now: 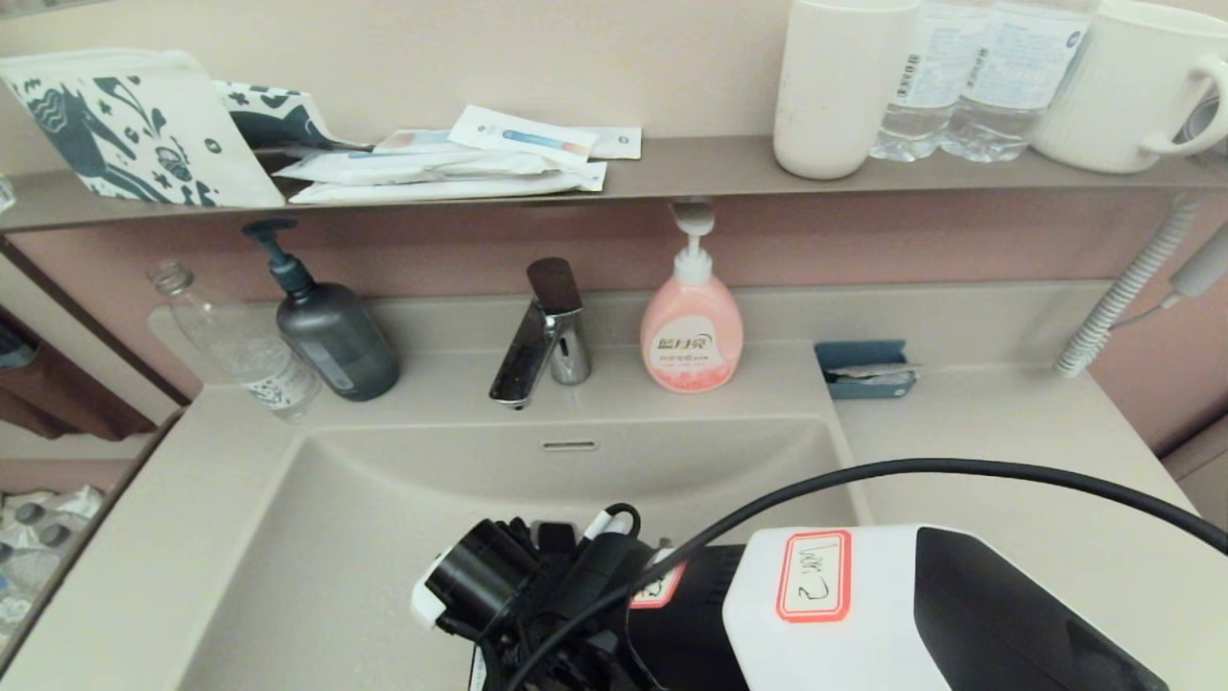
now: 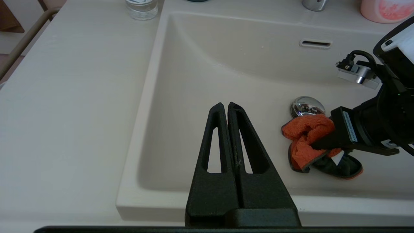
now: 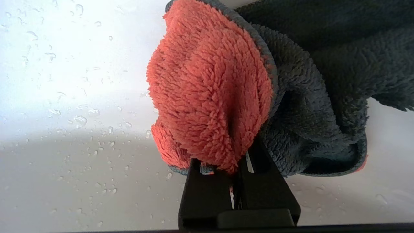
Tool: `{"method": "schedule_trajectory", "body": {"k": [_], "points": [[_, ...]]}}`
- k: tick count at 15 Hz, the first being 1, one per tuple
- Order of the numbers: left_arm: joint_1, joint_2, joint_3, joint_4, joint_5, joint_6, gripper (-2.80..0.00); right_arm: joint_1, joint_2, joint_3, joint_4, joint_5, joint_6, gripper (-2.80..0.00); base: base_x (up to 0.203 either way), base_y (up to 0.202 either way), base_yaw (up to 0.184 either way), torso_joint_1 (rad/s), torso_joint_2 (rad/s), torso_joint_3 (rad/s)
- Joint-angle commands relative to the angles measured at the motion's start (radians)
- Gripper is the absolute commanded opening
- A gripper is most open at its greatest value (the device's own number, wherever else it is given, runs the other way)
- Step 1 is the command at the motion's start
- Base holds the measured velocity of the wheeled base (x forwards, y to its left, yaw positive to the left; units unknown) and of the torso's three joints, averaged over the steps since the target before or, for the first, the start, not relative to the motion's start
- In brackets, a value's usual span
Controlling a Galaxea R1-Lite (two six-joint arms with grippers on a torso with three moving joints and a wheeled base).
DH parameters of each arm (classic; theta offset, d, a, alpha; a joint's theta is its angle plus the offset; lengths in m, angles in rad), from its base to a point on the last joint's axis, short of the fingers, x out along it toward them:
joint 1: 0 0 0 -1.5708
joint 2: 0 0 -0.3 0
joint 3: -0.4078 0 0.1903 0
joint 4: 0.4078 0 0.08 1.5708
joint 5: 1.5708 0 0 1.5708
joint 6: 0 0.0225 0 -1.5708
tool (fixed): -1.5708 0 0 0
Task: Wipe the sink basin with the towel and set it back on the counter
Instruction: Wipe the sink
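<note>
The beige sink basin [image 2: 226, 74] has a chrome drain plug [image 2: 307, 105] and an overflow slot [image 2: 315, 43]. On its wet floor [image 3: 64, 97], just beside the plug, lies the bunched red-orange towel [image 2: 305, 136] with its dark grey side [image 3: 323, 81] folded out. My right gripper [image 3: 233, 161] is shut on the towel, pressing it to the basin floor. In the head view my right arm [image 1: 815, 605] hides the towel. My left gripper [image 2: 225, 106] is shut and empty, hovering over the basin's front left rim. The counter [image 1: 1007, 441] runs on both sides.
Behind the basin stand a chrome faucet [image 1: 542, 331], a pink soap bottle [image 1: 691, 326], a dark pump bottle [image 1: 331, 326] and a clear bottle [image 1: 240, 345]. A blue tray [image 1: 866, 369] sits on the right counter. The shelf [image 1: 691, 163] carries a patterned pouch [image 1: 125, 125] and cups.
</note>
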Motion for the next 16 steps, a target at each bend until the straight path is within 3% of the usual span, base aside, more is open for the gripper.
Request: {"method": "schedule_trajectory", "body": {"k": [1, 6, 16], "points": [[0.002, 0.001, -0.001, 0.000, 0.001, -0.001, -2.80, -0.001, -0.015, 0.003, 0.007, -0.002, 0.005, -2.80, 0.000, 0.000, 0.000, 0.000, 0.00, 0.000], [0.000, 0.001, 0.000, 0.000, 0.001, -0.001, -2.80, -0.031, -0.014, 0.011, 0.101, -0.027, 0.006, -2.80, 0.000, 0.000, 0.000, 0.000, 0.00, 0.000], [0.000, 0.001, 0.000, 0.000, 0.001, 0.000, -2.80, -0.119, -0.017, 0.057, 0.232, -0.198, 0.011, -2.80, 0.000, 0.000, 0.000, 0.000, 0.00, 0.000]]}}
